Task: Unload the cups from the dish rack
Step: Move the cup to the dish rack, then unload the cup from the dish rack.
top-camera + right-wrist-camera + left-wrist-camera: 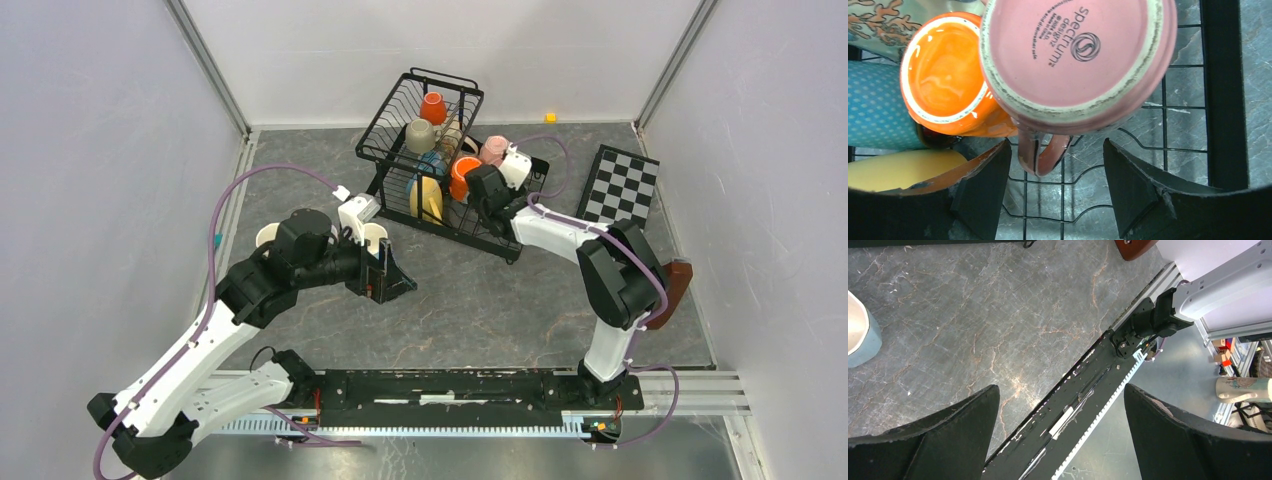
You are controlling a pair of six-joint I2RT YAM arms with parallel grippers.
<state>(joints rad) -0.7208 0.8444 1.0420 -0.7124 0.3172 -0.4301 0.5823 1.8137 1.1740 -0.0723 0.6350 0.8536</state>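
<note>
Pink cup against orange cup, right jaws apart around its handle, left jaws apart.

Dish rack at far centre, cups inside it, board to its right, two cups front-left.

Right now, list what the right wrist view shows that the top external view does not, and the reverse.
Right wrist only: the maker's stamp on the pink mug's base, and its handle lying between the open jaws of the right gripper. Top external only: the left gripper, the checkered board, and an orange cup in the rack's raised upper tier. Both: the pink mug, the orange mug beside it, and the black wires of the dish rack.
</note>
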